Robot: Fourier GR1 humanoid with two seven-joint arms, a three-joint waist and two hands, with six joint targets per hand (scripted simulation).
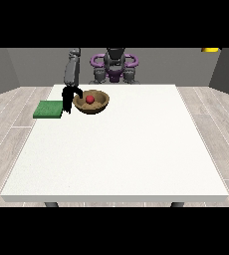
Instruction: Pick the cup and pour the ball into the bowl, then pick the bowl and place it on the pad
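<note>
A brown bowl [92, 103] sits on the white table [116, 149] at its far left, with a red ball [90, 99] lying inside it. Left of the bowl, a flat green pad [48, 109] lies at the table's edge. The black hand at the view's left [67, 97] hangs between pad and bowl. Its fingers point down along the outside of the bowl's left rim, and its thumb arches over that rim, not yet closed on it. Part of the yellow cup shows at the view's top right edge. The other hand is out of sight.
The robot's torso [114, 67] stands behind the table's far edge. A grey forearm [72, 69] comes down to the hand from above. Wide bare tabletop stretches from the bowl towards the camera and to the right.
</note>
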